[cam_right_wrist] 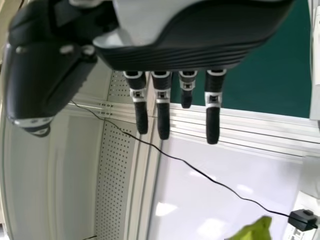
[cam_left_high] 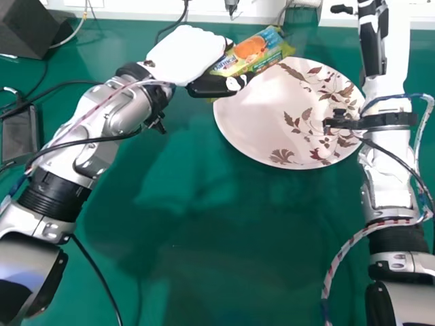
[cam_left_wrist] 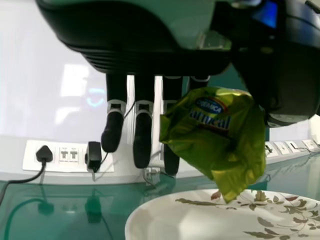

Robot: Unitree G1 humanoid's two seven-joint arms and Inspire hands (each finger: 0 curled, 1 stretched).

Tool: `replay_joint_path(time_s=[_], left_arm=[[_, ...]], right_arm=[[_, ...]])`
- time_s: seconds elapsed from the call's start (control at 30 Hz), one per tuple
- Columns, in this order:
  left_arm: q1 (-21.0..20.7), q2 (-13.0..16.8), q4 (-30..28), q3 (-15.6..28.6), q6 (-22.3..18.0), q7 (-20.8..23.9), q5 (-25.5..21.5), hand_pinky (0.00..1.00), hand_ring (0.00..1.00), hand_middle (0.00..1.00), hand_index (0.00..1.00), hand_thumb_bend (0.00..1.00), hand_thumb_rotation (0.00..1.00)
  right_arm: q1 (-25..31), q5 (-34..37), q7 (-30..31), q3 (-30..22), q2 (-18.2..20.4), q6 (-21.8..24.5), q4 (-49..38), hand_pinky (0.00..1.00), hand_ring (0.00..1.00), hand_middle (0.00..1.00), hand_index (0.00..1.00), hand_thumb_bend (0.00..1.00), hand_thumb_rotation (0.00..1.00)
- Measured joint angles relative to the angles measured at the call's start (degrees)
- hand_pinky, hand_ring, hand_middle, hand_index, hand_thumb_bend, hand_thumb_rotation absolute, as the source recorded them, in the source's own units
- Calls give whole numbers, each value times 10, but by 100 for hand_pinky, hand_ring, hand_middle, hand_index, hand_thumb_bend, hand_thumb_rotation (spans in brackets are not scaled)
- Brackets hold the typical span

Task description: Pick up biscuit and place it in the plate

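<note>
Green biscuit packet (cam_left_high: 250, 49), upper centre of the head view, is pinched between the left hand's (cam_left_high: 182, 54) thumb and fingers at the plate's (cam_left_high: 262, 129) upper-left rim. Best carry it inward, lower it gently, and widen the grip only once it rests. The right hand (cam_left_high: 370, 44), upper right, has straight fingers. The glossy wrapper looks crumpled, yellow-patched, with a round biscuit printed on it.

We're looking at a green table (cam_left_high: 204, 272), folks: flowered plate (cam_left_high: 255, 129) on it, dark box (cam_left_high: 27, 26) over left!
</note>
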Motion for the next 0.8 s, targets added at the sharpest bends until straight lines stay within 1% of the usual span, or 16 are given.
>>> replay_joint_path(time_s=[0.17,0.47,0.57,0.67,0.8], left_arm=[[-9,-9,26,-3,-10,0,-11,20,26,43,51,52,0],[-34,-23,70,-11,-20,6,-11,21,27,43,51,52,0],[-47,-27,83,-19,-19,9,-4,21,27,44,51,52,0],[-57,-33,95,-29,-18,18,8,22,28,44,51,52,0],[-65,-41,107,-37,-15,19,16,20,26,43,51,52,0]], right_arm=[[-1,1,1,1,0,-7,4,59,77,79,82,91,16],[-2,1,2,2,0,-12,11,62,78,79,82,89,17],[-2,1,2,2,0,-12,11,60,77,78,81,89,16],[-3,2,4,2,1,-13,13,60,77,78,81,89,16],[-4,3,9,4,1,-16,20,59,76,77,81,89,16]])
